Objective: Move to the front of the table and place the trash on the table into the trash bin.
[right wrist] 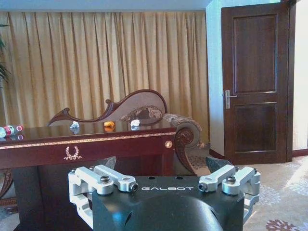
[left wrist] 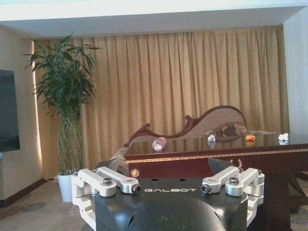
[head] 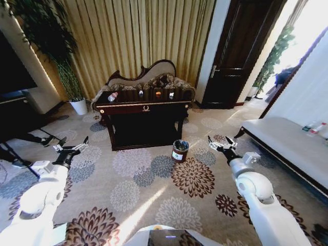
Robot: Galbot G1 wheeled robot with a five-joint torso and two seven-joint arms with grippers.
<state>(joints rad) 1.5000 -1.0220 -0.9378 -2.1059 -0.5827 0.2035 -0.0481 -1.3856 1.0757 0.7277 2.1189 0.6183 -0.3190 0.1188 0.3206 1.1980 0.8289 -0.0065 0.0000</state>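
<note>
Gleaming dark wooden table point(head: 146, 108) with clear plastic bottle point(head: 113, 96), left tool point(head: 72, 149) and right tool point(head: 221, 146) both spread wide, empty.

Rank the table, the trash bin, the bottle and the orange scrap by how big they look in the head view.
1. table
2. trash bin
3. bottle
4. orange scrap
The bin stands nearer the camera, so its lead over the bottle is partly nearness.
</note>
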